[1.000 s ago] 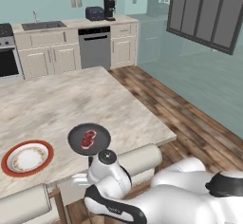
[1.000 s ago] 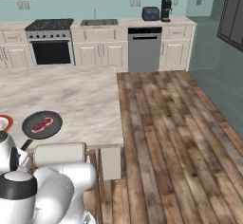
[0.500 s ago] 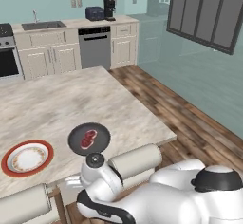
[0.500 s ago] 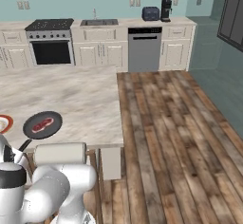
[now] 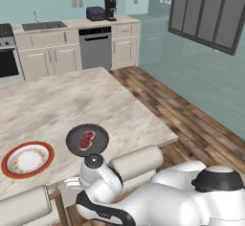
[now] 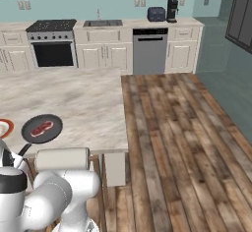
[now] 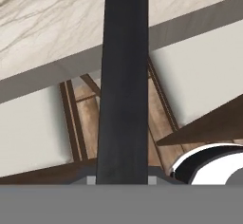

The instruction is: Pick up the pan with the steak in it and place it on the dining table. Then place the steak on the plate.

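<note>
- You see the pan [image 5: 87, 140] in the lower left of the left base view; it sits on the table [image 5: 72, 105] near the front edge, with the steak [image 5: 86, 139] lying inside it, about in the middle.
- The plate [image 5: 27, 159] lies just beside the pan, further to the left of that frame; the two do not touch.
- In the hand view the handle [image 7: 124, 80] runs as a straight dark bar from the bottom centre to the top edge; so the pan lies straight ahead of the gripper [image 7: 118, 180], along the line of its fingers, and its long axis points from the hand over the table edge.
- The gripper is closed on the handle near its free end; the finger tips themselves are hidden at the bottom of the hand view, so you cannot see the exact contact.
- I judge that the pan is already placed on the table, and the steak is not yet on the plate; the next move must go forward along the handle to the steak, then sideways to the plate.
- Materials: the pan is round, shallow and matt black; the steak is flat, oblong, red with pale marbling; the plate has a red-orange rim and a cream speckled centre; the table top is smooth beige marble.
- The chairs [image 5: 136, 162] with pale cushions stand under the table edge, close to the arm; take care there.
</note>
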Controlling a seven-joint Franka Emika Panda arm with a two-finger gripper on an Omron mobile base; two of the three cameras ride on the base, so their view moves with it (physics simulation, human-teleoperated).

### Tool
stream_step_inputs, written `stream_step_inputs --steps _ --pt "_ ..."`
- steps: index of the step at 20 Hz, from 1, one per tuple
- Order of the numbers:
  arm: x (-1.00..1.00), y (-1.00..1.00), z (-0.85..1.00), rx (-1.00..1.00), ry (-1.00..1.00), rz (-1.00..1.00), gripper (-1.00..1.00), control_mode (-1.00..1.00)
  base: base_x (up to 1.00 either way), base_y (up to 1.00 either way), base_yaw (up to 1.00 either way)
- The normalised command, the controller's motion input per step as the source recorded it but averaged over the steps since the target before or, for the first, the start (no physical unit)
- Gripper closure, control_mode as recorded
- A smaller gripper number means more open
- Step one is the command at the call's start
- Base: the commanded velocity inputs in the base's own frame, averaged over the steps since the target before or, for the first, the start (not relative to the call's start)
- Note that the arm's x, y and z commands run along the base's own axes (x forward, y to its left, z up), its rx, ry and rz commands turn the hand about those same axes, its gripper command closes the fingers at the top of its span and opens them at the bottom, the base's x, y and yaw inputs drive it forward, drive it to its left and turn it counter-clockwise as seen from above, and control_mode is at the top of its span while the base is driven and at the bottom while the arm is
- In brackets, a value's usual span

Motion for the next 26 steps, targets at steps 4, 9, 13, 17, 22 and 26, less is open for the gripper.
stream_step_inputs --steps 4,9,13,17,22,26 --pt "0.0 0.0 0.0 0.0 0.0 0.0 -1.0 -1.0 0.0 0.0 0.0" --pt "0.0 0.0 0.08 0.0 0.04 -0.01 -1.0 -1.0 0.0 0.0 0.0" --pt "0.0 0.0 0.3 0.0 0.07 -0.03 -1.0 -1.0 0.0 0.0 0.0" --pt "0.0 0.0 0.44 0.01 0.08 -0.04 -1.0 -1.0 0.0 0.0 0.0" --pt "0.04 0.0 0.47 0.0 0.1 -0.04 -1.0 -1.0 0.0 0.0 0.0" --pt "0.01 0.0 0.48 0.0 0.09 -0.04 -1.0 -1.0 0.0 0.0 0.0"
